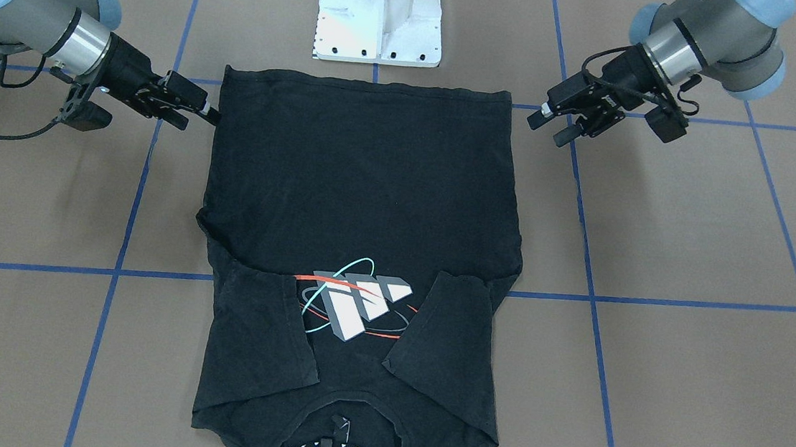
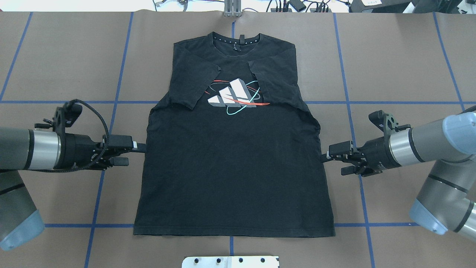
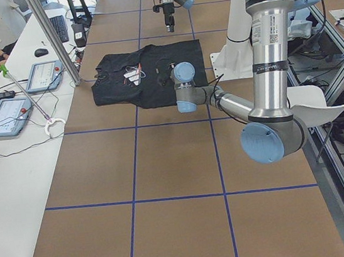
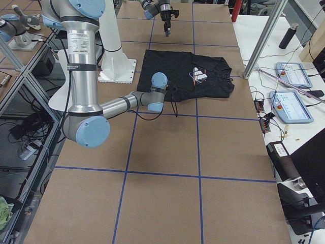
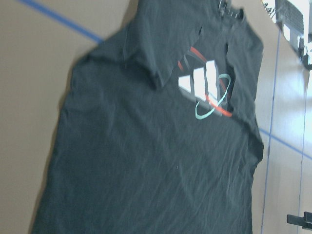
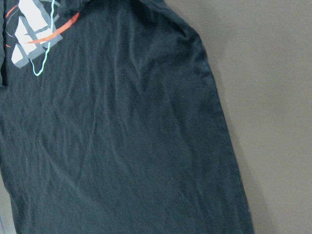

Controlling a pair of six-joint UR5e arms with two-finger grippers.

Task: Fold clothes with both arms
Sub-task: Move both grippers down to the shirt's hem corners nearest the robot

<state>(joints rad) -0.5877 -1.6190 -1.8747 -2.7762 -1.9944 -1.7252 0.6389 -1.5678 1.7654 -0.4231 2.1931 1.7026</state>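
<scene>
T-shirt [image 2: 230, 167] flat, hem [image 2: 232, 233] toward base plate [image 2: 230, 261], collar [image 2: 236, 39] farthest.

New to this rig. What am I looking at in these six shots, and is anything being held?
Two silver-grey robot arms with blue joint caps work at a brown table marked with blue tape lines. One camera faces the robot, one looks over its shoulders, two watch from the table's ends, and one sits on each wrist. A black short-sleeved T-shirt lies flat, logo up, both sleeves folded inward. The left gripper and right gripper sit beside its side edges, both apparently open, holding nothing.
</scene>
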